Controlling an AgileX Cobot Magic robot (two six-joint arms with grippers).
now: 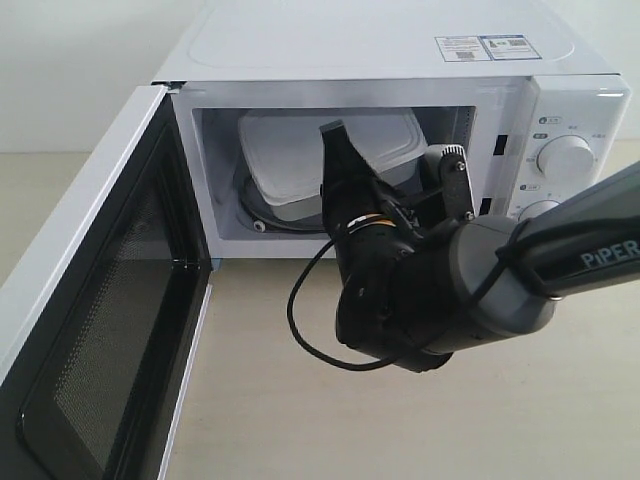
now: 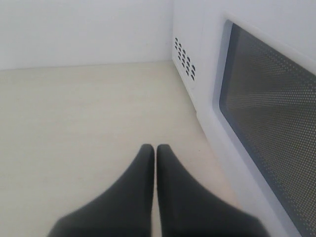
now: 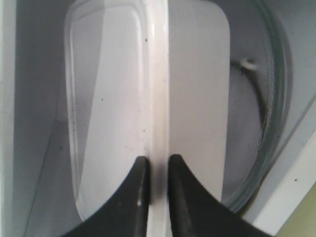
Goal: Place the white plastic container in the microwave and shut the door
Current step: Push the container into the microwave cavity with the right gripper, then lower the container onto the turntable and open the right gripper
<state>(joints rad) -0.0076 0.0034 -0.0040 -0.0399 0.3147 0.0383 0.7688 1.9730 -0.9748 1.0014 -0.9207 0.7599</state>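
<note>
**Container inside, rim pinched, door wide open**

The white plastic container (image 3: 108, 98) is sitting inside the microwave (image 1: 380, 40) cavity, tipped up so its lid is facing the opening. Its lower edge is lying down by the glass turntable (image 1: 250, 205); you cannot tell whether the two are touching. The right gripper (image 3: 157, 160) is reaching in through the opening and clamping the container's rim (image 3: 157, 74) between its fingers. That grip is probably why the box is leaning rather than lying flat, so you are likely looking at the setting-down step, with letting go and backing out to follow.

The door (image 1: 100, 300) is standing swung far out on the left, mesh face showing, leaving the arm room to work. The left gripper (image 2: 156, 148) is hovering over the table (image 2: 74, 123) beside the door's outer side, fingers pressed together on nothing, likely waiting to push it closed.

You are counting one container, one microwave, one door, one turntable, two grippers, and two dials (image 1: 565, 155) on the right panel.
</note>
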